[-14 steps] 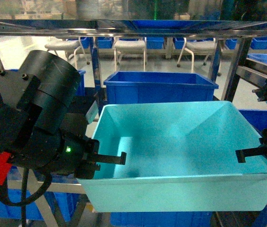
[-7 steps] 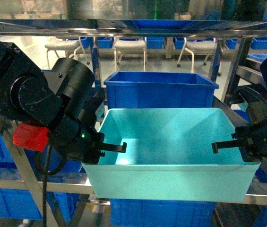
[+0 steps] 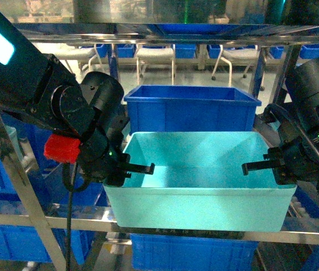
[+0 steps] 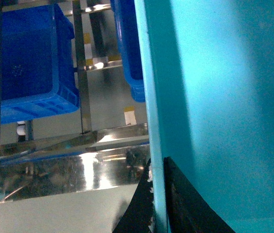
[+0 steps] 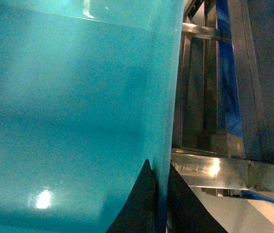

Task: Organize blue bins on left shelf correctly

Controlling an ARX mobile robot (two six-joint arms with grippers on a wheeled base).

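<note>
1. Turquoise bin [image 3: 199,186] sits held between both arms at the front of the left shelf [image 3: 148,223], its base at or just above the front rail; contact cannot be confirmed.
2. Left gripper [image 3: 126,169] is clamped on the bin's left wall, one finger inside and one outside.
3. Right gripper [image 3: 272,165] is likewise clamped on the right wall.
4. Dark-blue crate [image 3: 190,107] stands directly behind the bin.
5. Assessment: placement under way, not finished. Remaining: seat the bin fully on the shelf, let go, withdraw both arms.
</note>
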